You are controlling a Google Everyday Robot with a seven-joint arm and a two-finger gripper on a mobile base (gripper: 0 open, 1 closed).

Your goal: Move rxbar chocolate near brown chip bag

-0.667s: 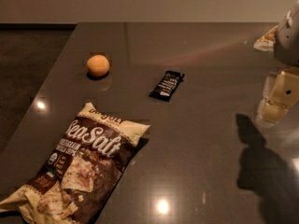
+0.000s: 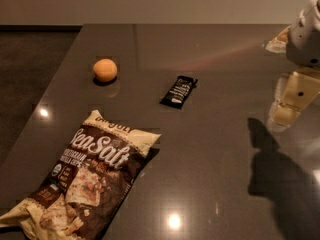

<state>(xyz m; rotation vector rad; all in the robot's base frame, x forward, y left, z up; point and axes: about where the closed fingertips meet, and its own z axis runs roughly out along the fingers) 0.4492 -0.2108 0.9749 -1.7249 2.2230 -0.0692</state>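
The brown chip bag [image 2: 95, 179] was seen at lower left, lying flat on the dark table [image 2: 210, 149], with its bottom end cut off by the frame edge. "Sea Salt" was read in big white letters; the smaller print and the round badge under it could not be made out (too blurred). A picture of chips was noted on its lower half.

A round orange fruit [image 2: 105, 70] was found farther back, well apart from the bag.

The rxbar chocolate [image 2: 179, 91] was located right of the fruit, near the table's middle, lying flat and slanted, well apart from the bag and touched by nothing. White lettering was seen on its black wrapper, but no word could be read.

The gripper [image 2: 292, 101] was seen at the far right, above the table and well apart from the bar, partly cut off by the frame edge (the arm above it too). Nothing was seen held in it; how wide it stood could not be told. A dark shadow [image 2: 280, 179] was cast on the table below it.
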